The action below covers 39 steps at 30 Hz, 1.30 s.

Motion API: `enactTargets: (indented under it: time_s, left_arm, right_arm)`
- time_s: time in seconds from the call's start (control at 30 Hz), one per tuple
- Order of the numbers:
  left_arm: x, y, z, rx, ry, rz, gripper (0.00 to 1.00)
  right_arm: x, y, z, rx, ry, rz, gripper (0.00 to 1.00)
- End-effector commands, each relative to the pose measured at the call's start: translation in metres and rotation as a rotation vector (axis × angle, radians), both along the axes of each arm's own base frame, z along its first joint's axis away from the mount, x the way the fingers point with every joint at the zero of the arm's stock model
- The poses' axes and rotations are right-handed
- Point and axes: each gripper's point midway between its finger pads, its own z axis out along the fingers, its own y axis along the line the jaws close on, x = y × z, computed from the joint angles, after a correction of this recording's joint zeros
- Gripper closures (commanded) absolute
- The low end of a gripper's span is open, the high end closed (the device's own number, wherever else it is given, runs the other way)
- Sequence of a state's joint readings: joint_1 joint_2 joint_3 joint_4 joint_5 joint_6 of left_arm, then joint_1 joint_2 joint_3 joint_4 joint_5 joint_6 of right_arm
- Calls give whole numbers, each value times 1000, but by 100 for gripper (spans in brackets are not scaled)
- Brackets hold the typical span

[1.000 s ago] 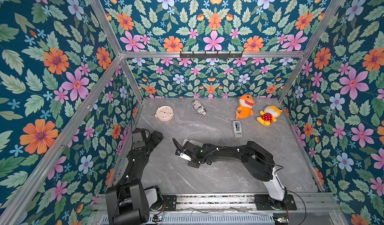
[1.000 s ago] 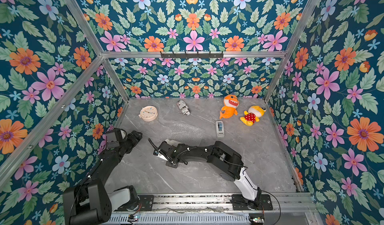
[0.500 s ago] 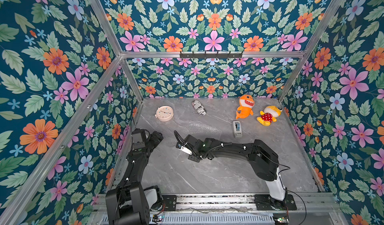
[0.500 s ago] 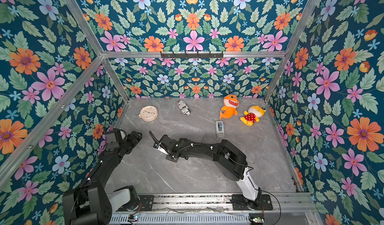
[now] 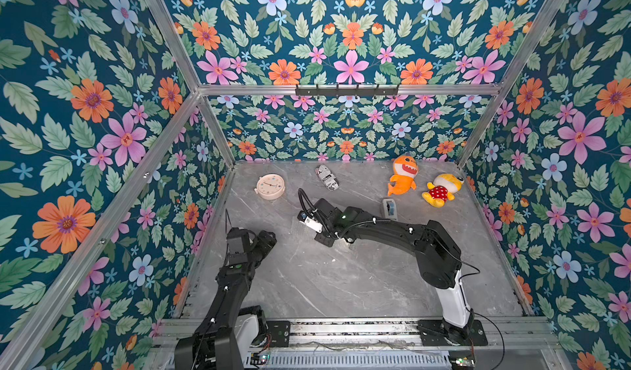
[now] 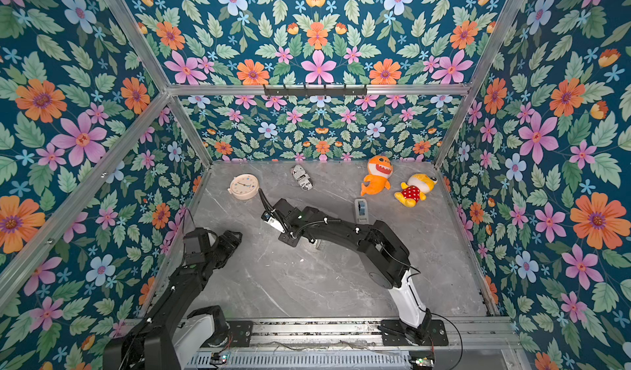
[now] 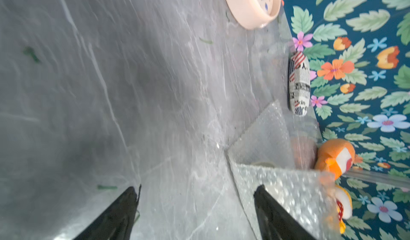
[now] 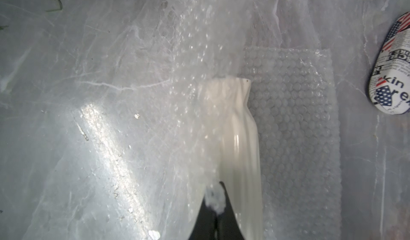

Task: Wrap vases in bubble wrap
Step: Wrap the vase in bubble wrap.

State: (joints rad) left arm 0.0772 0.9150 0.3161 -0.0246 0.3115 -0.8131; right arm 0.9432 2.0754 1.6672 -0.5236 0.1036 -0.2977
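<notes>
The cream-white ribbed vase (image 8: 238,143) lies on its side on the clear bubble wrap (image 8: 295,121), which is spread flat on the grey table. My right gripper (image 8: 216,191) is shut on an edge of the wrap, and the lifted flap (image 8: 190,57) drapes over one side of the vase. In both top views the right arm's wrist (image 5: 326,214) (image 6: 290,216) covers the vase and most of the wrap. My left gripper (image 7: 197,190) (image 5: 264,240) is open and holds nothing; it hovers by the sheet's near corner (image 7: 266,137), left of the right wrist.
A pink clock (image 5: 270,186), a black-and-white printed cylinder (image 5: 327,177), an orange plush (image 5: 403,179) and a yellow plush (image 5: 441,190) lie along the back wall. A small grey tape dispenser (image 5: 390,208) sits beside the right arm. Floral walls enclose three sides.
The right gripper has moved toward the back wall with the wrap edge in it, and the arm has stretched out. The left gripper's jaws have narrowed slightly; its arm has moved a little toward the front of the table and lower.
</notes>
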Motion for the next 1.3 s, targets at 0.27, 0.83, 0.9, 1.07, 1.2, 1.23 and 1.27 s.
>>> enactTargets:
  time_s: [0.27,0.83,0.9,1.07,1.2,1.23,1.27]
  left_arm:
    - [13,-44,8,85,-70,-16,11]
    - [68,-112,-1,170,-33,-185,1]
    - [77,-115,-3,186,-24,-195,1]
    - [94,-126,-9,206,-4,-227,1]
    - [103,-131,-23,222,33,-244,1]
    - [105,-131,-26,227,44,-246,2]
    - [107,-132,-28,232,52,-247,2]
  right_arm:
    - [48,-19,-8,69,13,-115,76]
    - [72,-49,-18,176,192,-192,54]
    - [72,-48,-14,190,190,-190,50]
    - [72,-52,-2,203,156,-203,37]
    - [73,-58,6,197,125,-206,36]
    - [72,-60,6,191,121,-206,36]
    - [72,-61,7,192,116,-207,36]
